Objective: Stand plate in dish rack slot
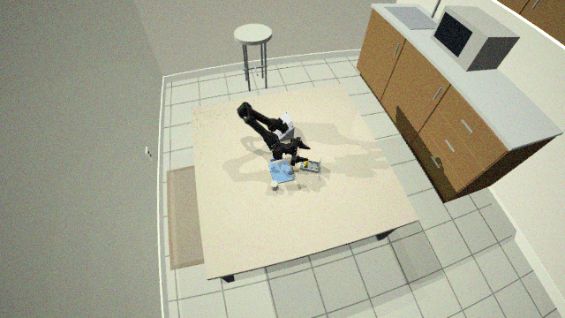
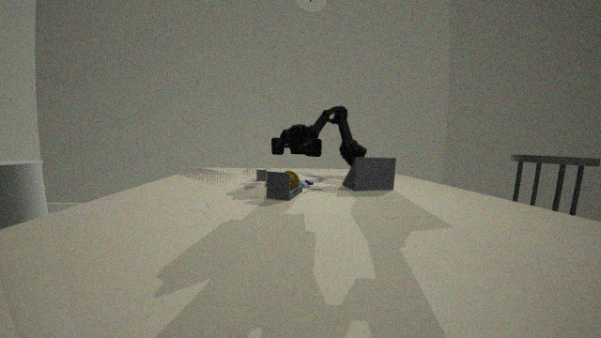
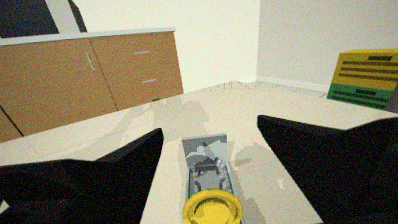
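Observation:
The yellow plate (image 1: 305, 163) (image 2: 294, 179) (image 3: 212, 212) stands upright in the grey dish rack (image 1: 314, 167) (image 2: 278, 186) (image 3: 205, 145), toward the end nearer the arm. Its face is turned to the wrist camera, and its lower part is cut off in the wrist view. The exact slot and the rails at its foot cannot be made out. My black gripper (image 1: 308, 153) (image 2: 296, 149) (image 3: 210, 125) is open and empty. In the exterior view it is above the plate and rack, apart from both.
A light blue mat (image 1: 282, 173) lies beside the rack, with a small white cup (image 1: 274, 185) (image 2: 261, 175) at its edge. A small blue object (image 1: 273, 160) (image 2: 308, 182) lies at the mat's other edge. A grey-white angled block (image 2: 373, 174) stands near the arm's base.

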Available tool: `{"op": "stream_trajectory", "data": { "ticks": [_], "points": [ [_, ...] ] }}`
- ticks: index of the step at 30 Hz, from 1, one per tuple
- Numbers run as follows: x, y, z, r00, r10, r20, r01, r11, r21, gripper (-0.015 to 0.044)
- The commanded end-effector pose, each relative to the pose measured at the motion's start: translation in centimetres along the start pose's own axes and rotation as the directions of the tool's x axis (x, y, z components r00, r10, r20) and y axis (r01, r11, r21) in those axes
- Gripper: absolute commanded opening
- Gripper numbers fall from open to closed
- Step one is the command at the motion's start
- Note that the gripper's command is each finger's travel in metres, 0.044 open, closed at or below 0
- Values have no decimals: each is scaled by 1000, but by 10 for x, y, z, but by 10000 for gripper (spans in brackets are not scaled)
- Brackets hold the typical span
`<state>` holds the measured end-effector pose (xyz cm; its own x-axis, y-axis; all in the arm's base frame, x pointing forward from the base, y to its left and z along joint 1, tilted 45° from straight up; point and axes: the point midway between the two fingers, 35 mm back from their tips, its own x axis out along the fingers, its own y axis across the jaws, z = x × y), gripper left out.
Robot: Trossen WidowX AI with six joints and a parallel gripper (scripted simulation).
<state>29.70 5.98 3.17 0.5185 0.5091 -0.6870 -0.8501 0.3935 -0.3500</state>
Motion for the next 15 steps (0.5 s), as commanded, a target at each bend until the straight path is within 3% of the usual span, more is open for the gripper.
{"op": "stream_trajectory", "data": {
  "ticks": [1,5,15],
  "points": [
    [-2,1,24,1000,-4,6,4,1000,11,400],
    [-2,1,25,1000,3,-6,-2,1000,29,400],
    [3,14,29,975,99,-201,-42,962,271,400]
  ]
}}
